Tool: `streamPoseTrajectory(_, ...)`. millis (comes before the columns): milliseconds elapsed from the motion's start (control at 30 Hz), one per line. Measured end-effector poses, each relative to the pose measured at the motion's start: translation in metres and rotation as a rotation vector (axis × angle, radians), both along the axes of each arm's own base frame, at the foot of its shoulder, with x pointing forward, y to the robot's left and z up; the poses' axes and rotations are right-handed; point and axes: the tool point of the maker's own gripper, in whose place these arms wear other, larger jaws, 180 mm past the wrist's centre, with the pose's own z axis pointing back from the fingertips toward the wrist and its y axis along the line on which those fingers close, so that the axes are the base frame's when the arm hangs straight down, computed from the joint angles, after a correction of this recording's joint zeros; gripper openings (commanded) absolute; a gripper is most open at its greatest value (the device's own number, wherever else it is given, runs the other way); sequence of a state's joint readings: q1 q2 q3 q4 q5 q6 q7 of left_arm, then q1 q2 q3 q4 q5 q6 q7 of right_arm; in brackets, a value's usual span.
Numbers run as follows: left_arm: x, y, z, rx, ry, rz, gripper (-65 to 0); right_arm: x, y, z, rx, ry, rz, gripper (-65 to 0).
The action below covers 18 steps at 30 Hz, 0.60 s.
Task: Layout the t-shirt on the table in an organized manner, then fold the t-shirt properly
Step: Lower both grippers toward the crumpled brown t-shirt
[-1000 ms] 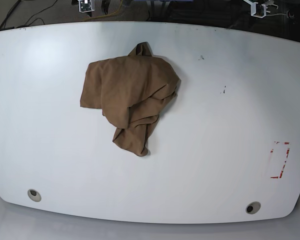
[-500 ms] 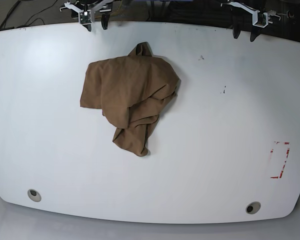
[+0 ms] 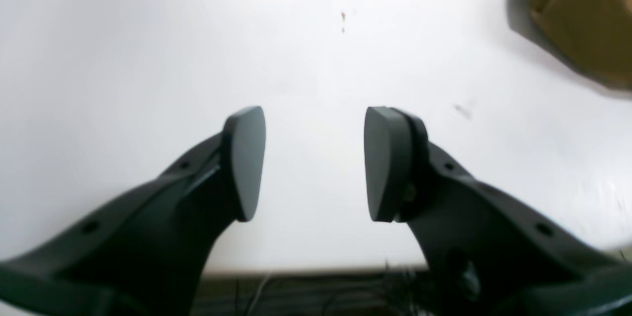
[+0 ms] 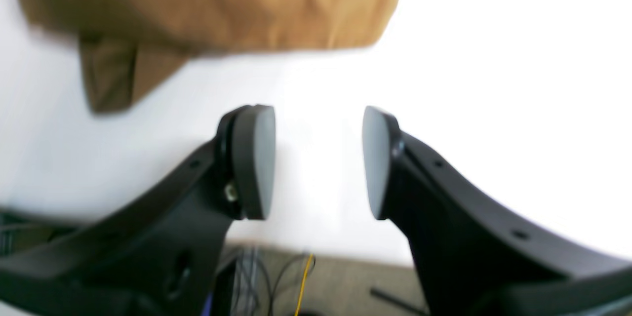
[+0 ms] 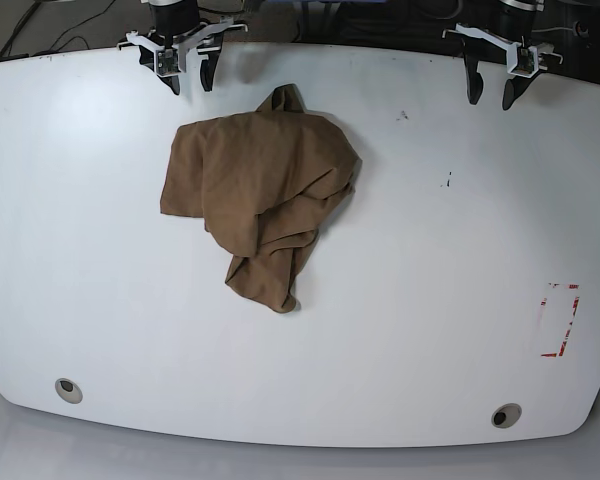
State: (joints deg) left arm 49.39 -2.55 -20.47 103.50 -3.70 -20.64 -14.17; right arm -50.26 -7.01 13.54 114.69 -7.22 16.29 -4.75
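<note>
Cloth of the t-shirt [image 5: 260,195] is judged soft, light — best pinched at a free edge on the table [image 5: 430,300]; left gripper [image 5: 487,97] and right gripper [image 5: 190,80] are held spread, empty.

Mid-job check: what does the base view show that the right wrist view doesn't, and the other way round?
Only the base view shows the whole crumpled t-shirt, the left pincer hanging open over the far edge, the red dashed rectangle and both round grey holes.

Only the right wrist view shows up close the cables on the floor beyond the table edge.

Both show the right pincer, open and empty, short of the t-shirt, over the white table.
</note>
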Motion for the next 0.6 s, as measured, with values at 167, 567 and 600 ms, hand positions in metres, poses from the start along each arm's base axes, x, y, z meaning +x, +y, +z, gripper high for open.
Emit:
streamPoseTrajectory(167, 0.015, 0.0, 0.006, -0.001, -0.044, -0.001, -35.7, 0.016, 0.0, 0.0, -0.002, -0.01, -0.001, -38.0)
streamPoseTrajectory(567, 0.046, -0.002, 0.021, -0.002, -0.129, -0.001, -35.7, 0.064, -0.003, 0.01, -0.01, -0.068, -0.01, -38.0)
streamPoseTrajectory(600, 0.048, -0.002, 0.022, -0.002, -0.133, -0.001, -35.7, 0.067, -0.004, 0.011, -0.011, -0.072, -0.012, -38.0)
